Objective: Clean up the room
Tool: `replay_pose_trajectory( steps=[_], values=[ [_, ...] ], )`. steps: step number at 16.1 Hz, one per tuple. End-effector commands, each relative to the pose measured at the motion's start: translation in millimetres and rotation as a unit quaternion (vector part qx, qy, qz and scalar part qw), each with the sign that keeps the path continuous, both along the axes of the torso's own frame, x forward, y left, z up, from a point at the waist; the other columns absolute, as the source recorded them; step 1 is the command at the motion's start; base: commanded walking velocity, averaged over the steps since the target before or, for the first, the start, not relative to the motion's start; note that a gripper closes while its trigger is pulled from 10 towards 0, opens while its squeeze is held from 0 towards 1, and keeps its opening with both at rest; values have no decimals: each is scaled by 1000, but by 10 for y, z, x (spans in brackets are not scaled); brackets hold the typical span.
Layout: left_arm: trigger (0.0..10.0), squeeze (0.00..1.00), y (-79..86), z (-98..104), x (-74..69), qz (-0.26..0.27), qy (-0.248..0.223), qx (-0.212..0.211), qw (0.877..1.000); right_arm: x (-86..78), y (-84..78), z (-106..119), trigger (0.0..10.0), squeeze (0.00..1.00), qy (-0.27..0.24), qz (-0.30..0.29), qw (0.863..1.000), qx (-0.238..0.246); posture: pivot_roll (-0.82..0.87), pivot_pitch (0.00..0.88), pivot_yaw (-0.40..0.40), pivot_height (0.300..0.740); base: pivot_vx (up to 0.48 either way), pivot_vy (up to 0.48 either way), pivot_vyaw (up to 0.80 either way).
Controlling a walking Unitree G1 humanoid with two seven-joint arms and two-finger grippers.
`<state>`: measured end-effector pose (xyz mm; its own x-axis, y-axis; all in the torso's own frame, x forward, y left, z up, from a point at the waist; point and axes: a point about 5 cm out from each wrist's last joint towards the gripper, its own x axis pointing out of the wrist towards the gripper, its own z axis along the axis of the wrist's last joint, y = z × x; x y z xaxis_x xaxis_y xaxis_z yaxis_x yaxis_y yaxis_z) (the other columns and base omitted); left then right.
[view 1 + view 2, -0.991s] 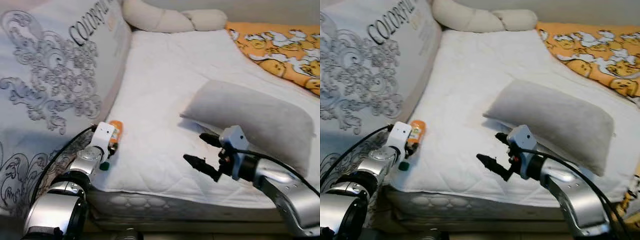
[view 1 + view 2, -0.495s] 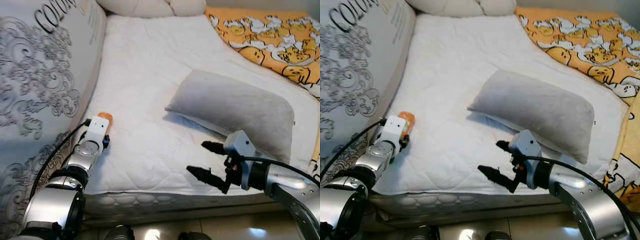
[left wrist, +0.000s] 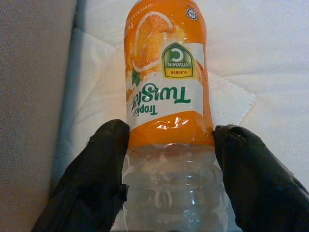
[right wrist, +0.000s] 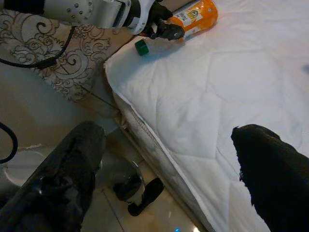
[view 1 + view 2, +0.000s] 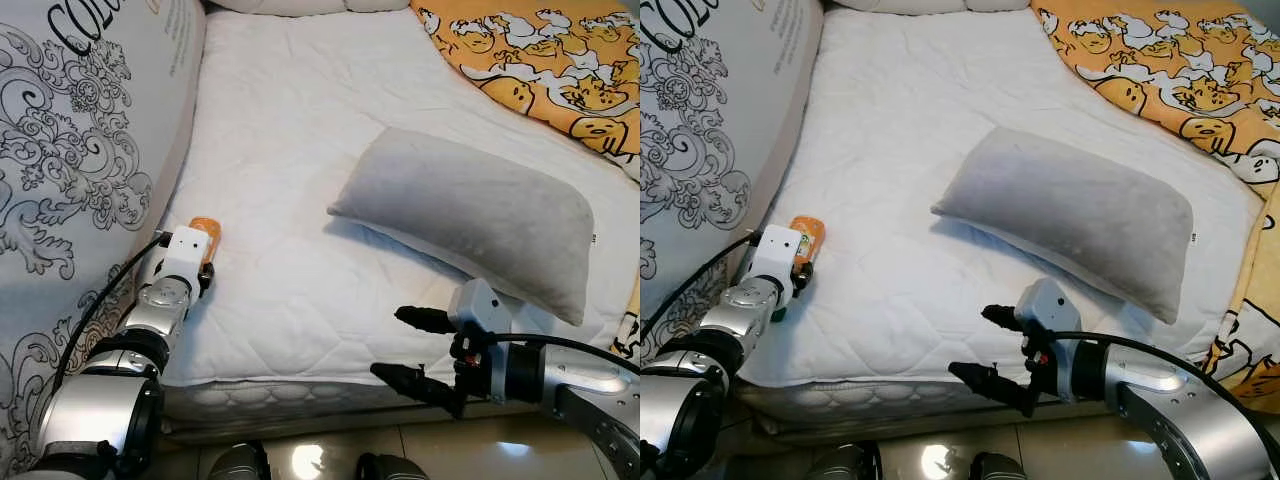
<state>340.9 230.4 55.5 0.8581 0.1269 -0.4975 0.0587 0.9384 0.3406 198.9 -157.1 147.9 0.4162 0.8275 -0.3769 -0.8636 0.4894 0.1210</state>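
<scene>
Orange juice bottle (image 3: 166, 101) lying on its side at the left edge of the bed (image 5: 300, 150), close against the patterned upright mattress (image 5: 70, 150). Left gripper (image 3: 169, 159) set around the clear upper body of the bottle, one black finger (image 3: 104, 164) pressed to each flank, label end pointing away. Bottle looks empty and thin-walled: judged best to squeeze gently, enough to hold without crushing, then lift straight up off the quilt before swinging clear of the mattress. Green cap (image 4: 141, 47) on the bottle's neck. Right gripper (image 5: 1005, 350) hanging past the foot of the bed, fingers spread wide, empty. Grey pillow (image 5: 470, 215) well apart, mid-bed.
</scene>
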Motion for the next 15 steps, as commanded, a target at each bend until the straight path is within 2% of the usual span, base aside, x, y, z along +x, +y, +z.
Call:
replay_pose_trajectory(
  steps=[1,5,7,10,11,12,15],
  values=[
    [0,0,-10,-210,-151,-10,58,-10,998,33,11,32,10000,0,-11,9,1000,0,-192,180,-23,740,0,0,0],
    [0,0,-15,-234,-171,-20,67,-20,997,83,19,13,10000,0,-18,2,1000,0,-171,158,-12,740,0,0,0],
    [0,0,-51,-224,-157,-25,62,-45,997,145,14,-25,10000,0,-31,-22,999,2,-139,125,4,740,0,0,0],
    [0,0,-256,-110,-44,-66,18,-111,991,364,-47,-148,10000,0,-69,-155,985,22,-72,62,26,740,0,0,0],
    [0,0,-296,-85,-23,-74,8,-124,990,391,-43,-172,10000,0,-74,-174,982,27,-50,39,37,740,0,0,0],
    [0,0,-417,-13,24,-94,-22,-158,983,471,-31,-260,10000,0,-78,-235,968,39,-24,9,48,740,0,0,0],
    [0,0,-579,108,44,-122,-72,-205,969,516,35,-353,10000,0,-73,-296,950,69,-5,0,71,740,0,0,0]
  ],
)
